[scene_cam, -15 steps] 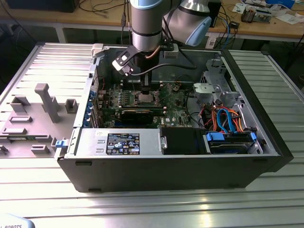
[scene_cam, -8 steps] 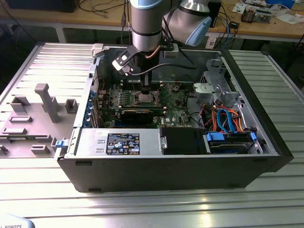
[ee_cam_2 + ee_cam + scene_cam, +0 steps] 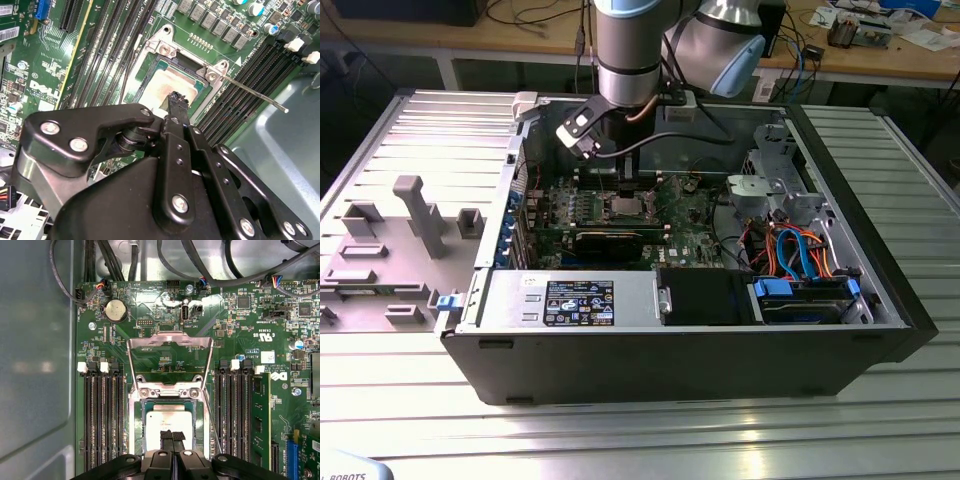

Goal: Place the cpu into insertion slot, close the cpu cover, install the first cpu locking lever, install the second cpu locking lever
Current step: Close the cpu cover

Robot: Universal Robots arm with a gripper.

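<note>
Risk noted: the cpu (image 3: 168, 421) lies in the insertion slot (image 3: 133, 432), but full seating cannot be confirmed. If it is nudged or tilted by the tips, socket pins could be bent under pressure. The cpu cover (image 3: 170, 338) is stood open on its hinge. A locking lever (image 3: 260, 95) stands unlatched and could be snagged by the linkage.

Gripper (image 3: 172, 436): the fingers (image 3: 166, 438) are clenched together and nothing is gripped. The tips are set over the chip's edge; contact cannot be judged.

In the exterior view, the slot is placed at 12 o'clock of the expansion card (image 3: 610, 241).
</note>
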